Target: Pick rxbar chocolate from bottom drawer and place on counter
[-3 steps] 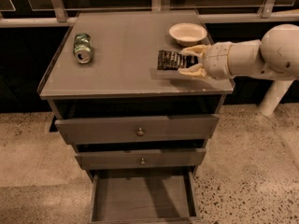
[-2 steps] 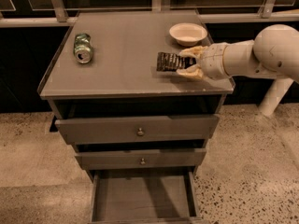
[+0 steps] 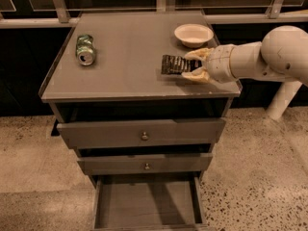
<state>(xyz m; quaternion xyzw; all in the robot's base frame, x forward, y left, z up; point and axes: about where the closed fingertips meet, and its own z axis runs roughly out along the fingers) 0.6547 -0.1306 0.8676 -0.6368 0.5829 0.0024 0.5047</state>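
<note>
Handling: judged light, thin and flat; the wrapper is probably slick and crinkly and the bar inside firm but bendable, so a modest squeeze should do.
Hold: across the two long edges, near one end.
Look: the rxbar chocolate [image 3: 172, 64] is a small black rectangle with rows of pale lettering.
Place: at the right of the worktop [image 3: 125, 57], in front of the bowl [image 3: 193, 34]; resting or just above it, I cannot tell.
Gripper: the gripper [image 3: 191, 65] reaches in from the right, its jaws opening around the bar's right end.
Bottom drawer: the bottom drawer [image 3: 147, 201] stands pulled out.
Can: the crushed green can [image 3: 85, 49] lies well apart, at the left.
</note>
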